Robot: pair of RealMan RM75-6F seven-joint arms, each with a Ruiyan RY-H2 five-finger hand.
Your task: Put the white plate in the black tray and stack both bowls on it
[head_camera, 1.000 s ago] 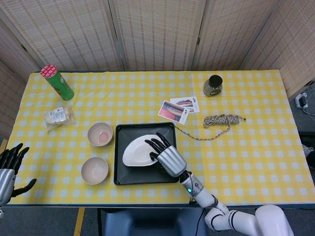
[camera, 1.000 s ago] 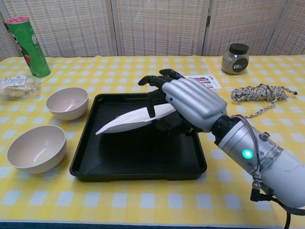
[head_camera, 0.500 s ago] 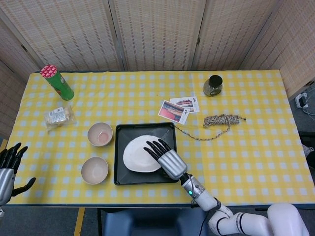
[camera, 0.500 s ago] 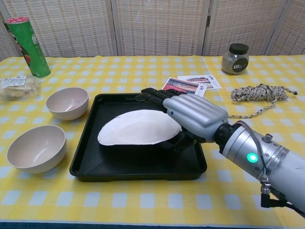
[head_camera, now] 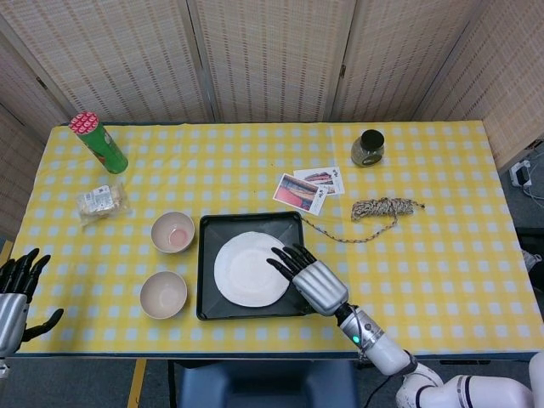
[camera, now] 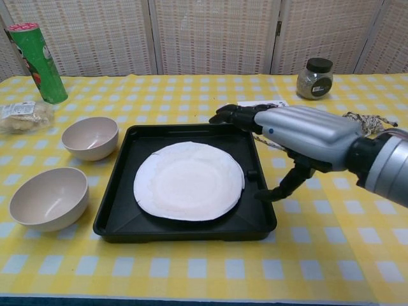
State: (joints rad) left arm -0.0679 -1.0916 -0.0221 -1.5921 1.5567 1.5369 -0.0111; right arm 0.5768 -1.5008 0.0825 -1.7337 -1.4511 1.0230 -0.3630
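The white plate [head_camera: 251, 269] [camera: 189, 180] lies flat inside the black tray [head_camera: 207, 304] [camera: 182, 227]. My right hand [head_camera: 311, 277] [camera: 299, 131] hovers over the tray's right edge, fingers spread, holding nothing and apart from the plate. Two beige bowls stand left of the tray: the far bowl [head_camera: 172, 231] [camera: 90, 137] and the near bowl [head_camera: 163, 294] [camera: 48, 198]. At the table's left front edge, off the cloth, my left hand [head_camera: 17, 293] hangs with fingers apart and empty; the chest view does not show it.
A green can [head_camera: 99, 142] [camera: 37, 53] and a snack packet [head_camera: 100, 202] [camera: 24, 115] sit at the far left. Picture cards [head_camera: 308, 187], a rope coil [head_camera: 384, 209] [camera: 349, 123] and a dark jar [head_camera: 368, 147] [camera: 315, 78] lie right of the tray.
My right hand let go of the plate, which dropped from tilted to flat in the tray. The hand drew back to the right and toward me.
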